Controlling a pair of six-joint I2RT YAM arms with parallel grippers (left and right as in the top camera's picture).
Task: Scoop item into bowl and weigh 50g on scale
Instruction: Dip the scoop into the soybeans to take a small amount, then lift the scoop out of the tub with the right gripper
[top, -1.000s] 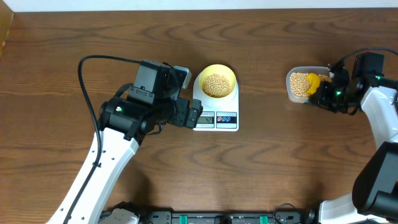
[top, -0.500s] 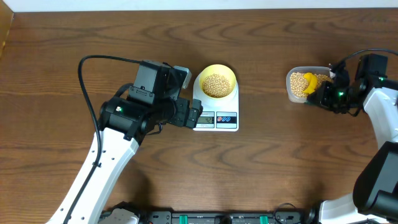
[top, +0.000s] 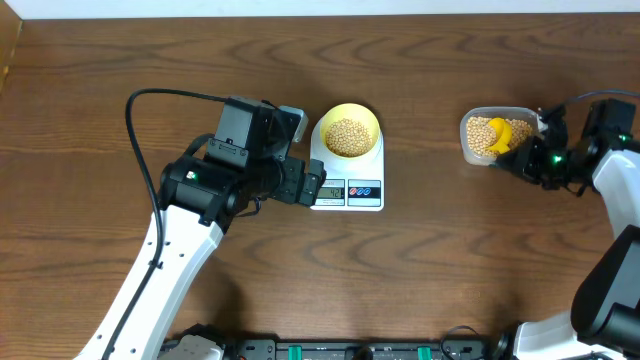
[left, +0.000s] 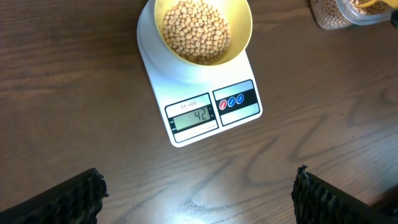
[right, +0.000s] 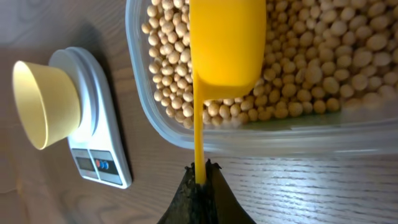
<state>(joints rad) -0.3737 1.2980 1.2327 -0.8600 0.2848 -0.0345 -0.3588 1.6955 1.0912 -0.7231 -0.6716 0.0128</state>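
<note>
My right claw (right: 200, 179), pinching the scoop (right: 227, 43), has drawn back toward 3 o'clock over the tub (right: 280, 134). My left claw (left: 199, 198) is spread. The scale (left: 211, 121) shows 42, so I judge more beans (right: 323, 68) are needed.

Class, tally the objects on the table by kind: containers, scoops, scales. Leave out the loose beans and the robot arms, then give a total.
Containers: 2 (pale yellow bowl, clear tub)
Scoops: 1 (yellow scoop)
Scales: 1 (white scale)
Total: 4
</note>
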